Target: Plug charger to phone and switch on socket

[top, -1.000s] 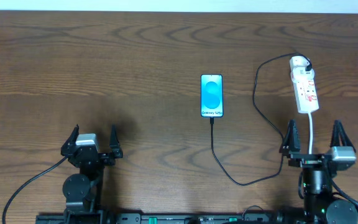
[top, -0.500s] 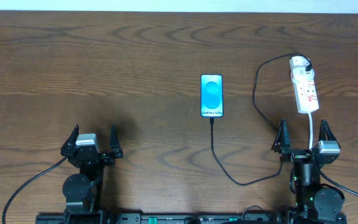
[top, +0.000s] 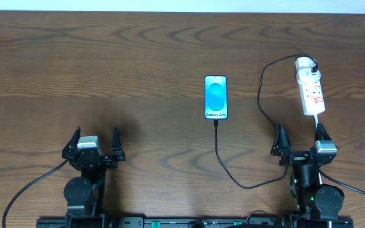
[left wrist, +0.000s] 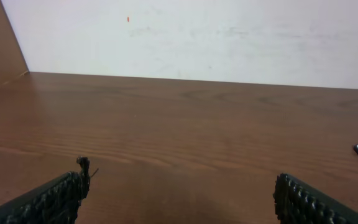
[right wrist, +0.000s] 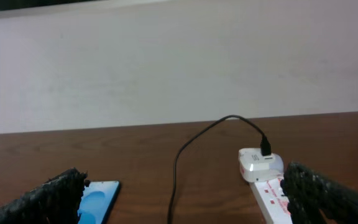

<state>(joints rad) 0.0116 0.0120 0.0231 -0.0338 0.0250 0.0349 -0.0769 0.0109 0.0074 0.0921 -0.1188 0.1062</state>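
Observation:
The phone [top: 215, 97] lies flat mid-table, its blue screen lit; it also shows in the right wrist view [right wrist: 98, 200]. The charger [top: 233, 179], a thin black cable, runs from the phone's near end in a loop up to a white adapter [top: 305, 63] on the socket [top: 312, 90], a white power strip at the right. The socket and adapter also show in the right wrist view [right wrist: 261, 167]. My left gripper [top: 94, 140] is open and empty at the near left. My right gripper [top: 300, 139] is open and empty just in front of the socket's near end.
The socket's white cord [top: 318, 126] runs toward my right arm's base. A pale wall [left wrist: 197, 37] bounds the table's far edge. Bare brown wood [top: 106, 63] lies to the left of the phone.
My right gripper has swung left, from directly below the socket's cord to slightly left of it. The left arm, phone, cable and socket have not moved.

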